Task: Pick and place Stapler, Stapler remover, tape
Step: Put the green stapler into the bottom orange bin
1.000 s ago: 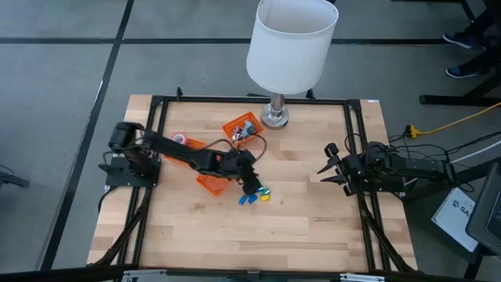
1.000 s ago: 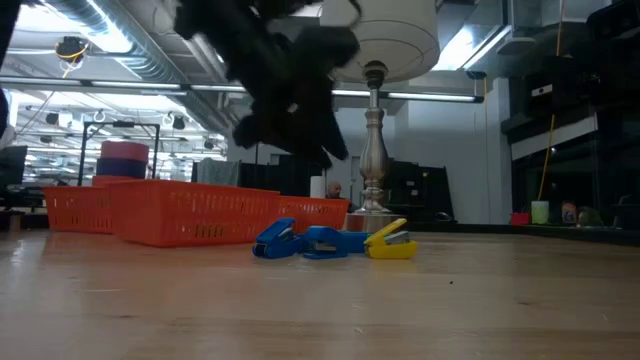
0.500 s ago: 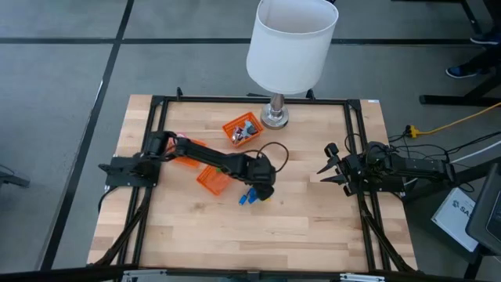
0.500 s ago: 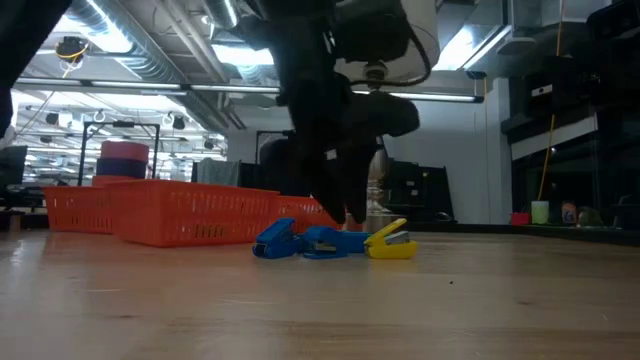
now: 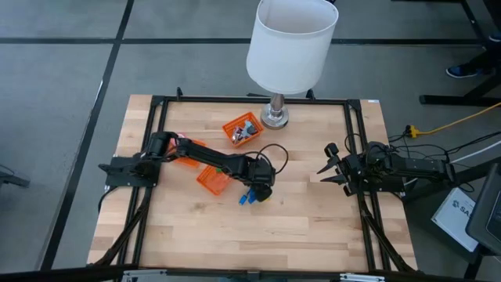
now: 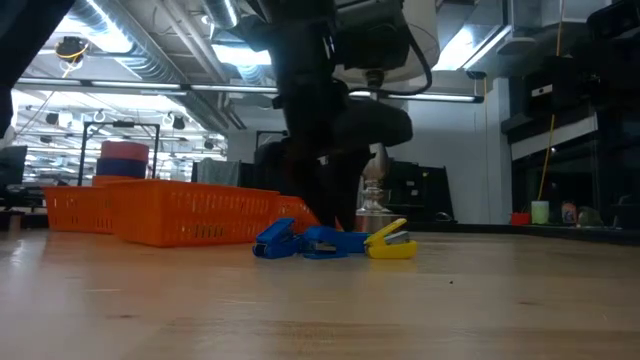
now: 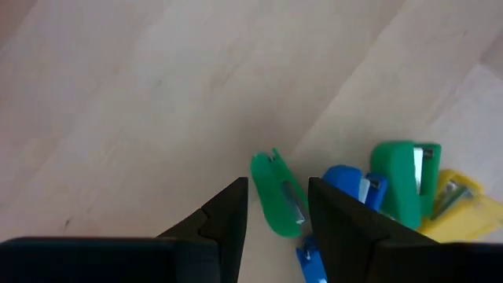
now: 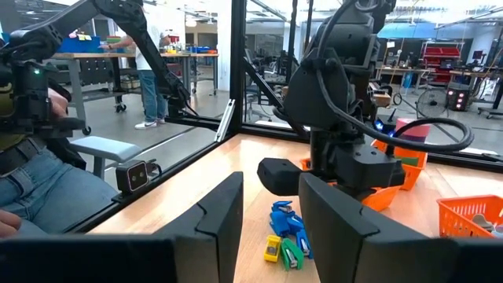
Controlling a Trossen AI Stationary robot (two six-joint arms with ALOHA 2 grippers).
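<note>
The left end effector (image 7: 277, 206) hung narrowly open right above the green staple remover (image 7: 276, 193); the right end effector (image 5: 327, 170), open, waited far from it.

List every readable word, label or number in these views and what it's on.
"SA": the start of a word, the rest cut off, on the white panel on the floor to the right of the table.
Orange baskets: no print visible.
Shop fittings in the room behind, right wrist view: too small to read.
</note>
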